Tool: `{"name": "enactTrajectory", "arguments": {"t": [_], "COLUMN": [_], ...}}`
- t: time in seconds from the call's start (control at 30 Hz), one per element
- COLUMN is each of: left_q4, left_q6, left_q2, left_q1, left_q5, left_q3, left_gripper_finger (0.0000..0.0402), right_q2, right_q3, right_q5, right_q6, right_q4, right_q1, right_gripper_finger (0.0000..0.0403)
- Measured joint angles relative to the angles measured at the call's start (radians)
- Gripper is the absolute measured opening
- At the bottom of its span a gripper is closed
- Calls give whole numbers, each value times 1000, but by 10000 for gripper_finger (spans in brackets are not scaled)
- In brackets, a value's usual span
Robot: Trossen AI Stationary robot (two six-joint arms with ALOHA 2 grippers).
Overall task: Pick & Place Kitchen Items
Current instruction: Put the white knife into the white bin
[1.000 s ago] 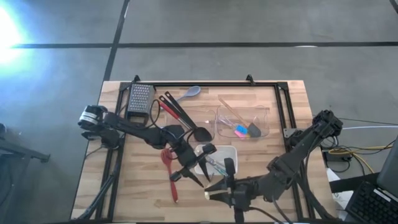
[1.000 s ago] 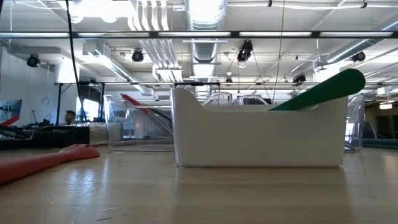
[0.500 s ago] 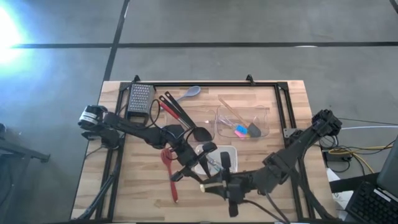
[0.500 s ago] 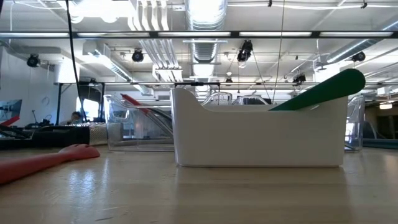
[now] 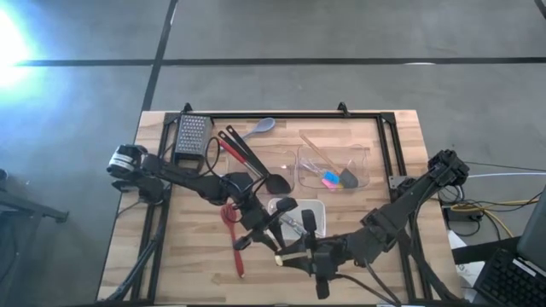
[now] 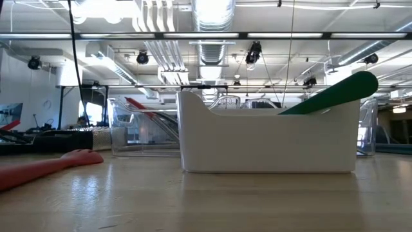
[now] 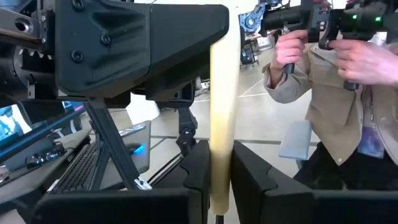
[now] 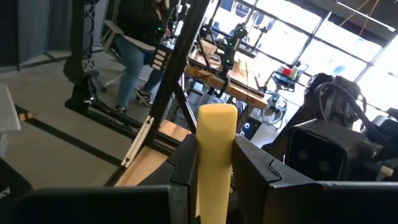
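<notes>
My left gripper (image 5: 269, 246) and my right gripper (image 5: 300, 257) meet near the table's near edge, both shut on one pale yellow utensil handle (image 5: 291, 256). The handle shows between my left fingers (image 7: 219, 155) and between my right fingers (image 8: 216, 155). Its head is hidden. A red spoon (image 5: 230, 223) lies flat on the table and also shows in the low view (image 6: 45, 169). Black ladles (image 5: 273, 182), red-and-black tongs (image 5: 239, 150) and a grey spoon (image 5: 260, 128) lie farther back. A green utensil (image 6: 331, 95) leans on the white tray's rim. My left gripper pinches the pale yellow handle (image 7: 219, 177) between its two fingers and comes level from the table's left. The handle sticks out past the fingertips toward the right gripper, clear of the table. My right gripper pinches the same handle near its squared end (image 8: 216, 134) between its two fingers and comes level from the table's right.
The white tray (image 5: 317, 207) stands just beyond the grippers and fills the middle of the low view (image 6: 267, 142). One clear bin (image 5: 363, 170) holds pink, blue and grey spatulas; another (image 5: 256, 166) stands left of it. A grater (image 5: 192, 135) lies at the far left. A person (image 7: 348, 81) stands beyond the table.
My right gripper has carried the pale yellow handle a short way toward the table's left and far side, up to my left gripper.
</notes>
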Motion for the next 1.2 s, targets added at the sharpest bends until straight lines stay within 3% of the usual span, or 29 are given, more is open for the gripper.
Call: {"name": "enactTrajectory", "arguments": {"t": [0.17,0.37,0.57,0.7,0.87,1.0,1.2], "left_q4": [-8,-15,-54,-138,-323,-518,-668], "left_q6": [0,-9,-17,-8,50,77,87], "left_q2": [0,0,0,0,-1,-2,1], "left_q1": [-2,-2,0,4,23,45,75], "left_q5": [-3,-11,-20,-33,-146,-310,-486], "left_q3": [0,0,2,2,2,2,1], "left_gripper_finger": [43,43,43,43,43,43,43], "right_q2": [0,-21,-96,-150,-195,-203,-209], "right_q3": [-1,-2,-2,-1,-1,-13,-53], "right_q5": [1,12,28,28,28,28,102], "right_q6": [2,122,296,485,746,915,1008], "right_q4": [-2,-23,-149,-351,-610,-759,-873], "right_q1": [0,2,24,45,70,74,73], "right_gripper_finger": [60,65,168,201,198,186,170]}}
